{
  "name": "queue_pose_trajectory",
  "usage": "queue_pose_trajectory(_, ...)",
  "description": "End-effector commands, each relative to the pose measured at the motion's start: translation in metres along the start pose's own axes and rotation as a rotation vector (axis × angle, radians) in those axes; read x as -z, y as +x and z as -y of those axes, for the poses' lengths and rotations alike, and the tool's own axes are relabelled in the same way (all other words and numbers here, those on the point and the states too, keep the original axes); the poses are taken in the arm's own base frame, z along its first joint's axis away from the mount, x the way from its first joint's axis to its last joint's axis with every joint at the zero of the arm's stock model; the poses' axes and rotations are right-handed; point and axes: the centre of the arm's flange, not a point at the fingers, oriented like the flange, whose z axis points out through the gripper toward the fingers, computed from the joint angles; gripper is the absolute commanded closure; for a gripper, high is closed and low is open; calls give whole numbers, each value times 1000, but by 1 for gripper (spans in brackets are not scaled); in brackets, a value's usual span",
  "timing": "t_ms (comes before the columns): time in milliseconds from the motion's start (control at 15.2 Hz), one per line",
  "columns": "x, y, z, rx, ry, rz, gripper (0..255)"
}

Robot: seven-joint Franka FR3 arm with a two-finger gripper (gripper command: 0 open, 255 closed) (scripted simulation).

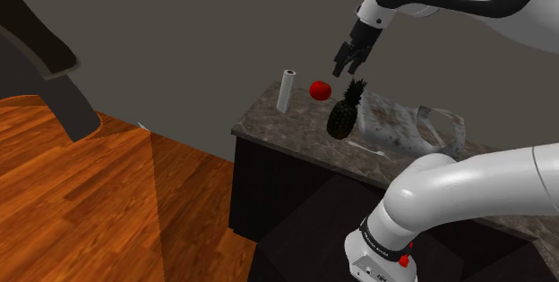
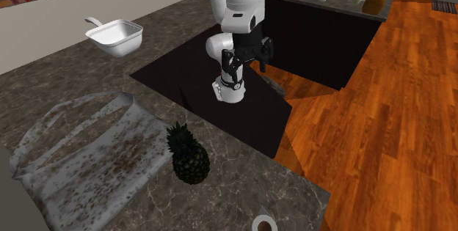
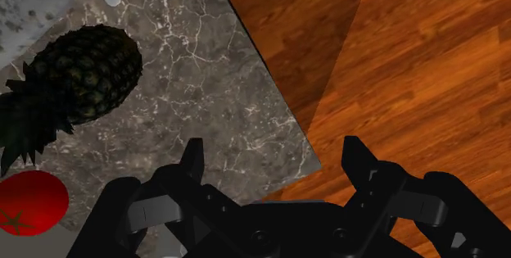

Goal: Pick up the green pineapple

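The pineapple point(image 1: 345, 110) is sitting on the counter point(image 1: 278, 126), near its corner, with the bag just beside it on the shoulder view's right. In that view the tomato point(image 1: 320, 89) is resting just behind it to the left, and 1 roll point(image 1: 285, 90) is standing further left. The gripper point(image 1: 351, 56) is hanging above them, touching nothing.

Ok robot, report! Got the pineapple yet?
Gripper open, empty. Pineapple on counter, untouched. Tomato close beside it.

The counter point(image 3: 221, 92) seems polished veined stone, the floor point(image 3: 393, 60) glossy wood planks, the pineapple point(image 3: 94, 72) rough-scaled.
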Motion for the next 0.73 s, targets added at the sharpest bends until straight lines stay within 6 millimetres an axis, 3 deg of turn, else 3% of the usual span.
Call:
queue_pose_trajectory(0,-7,6,-25,-14,-8,8,0)
queue_pose_trajectory(660,-36,19,-149,-84,-41,44,0)
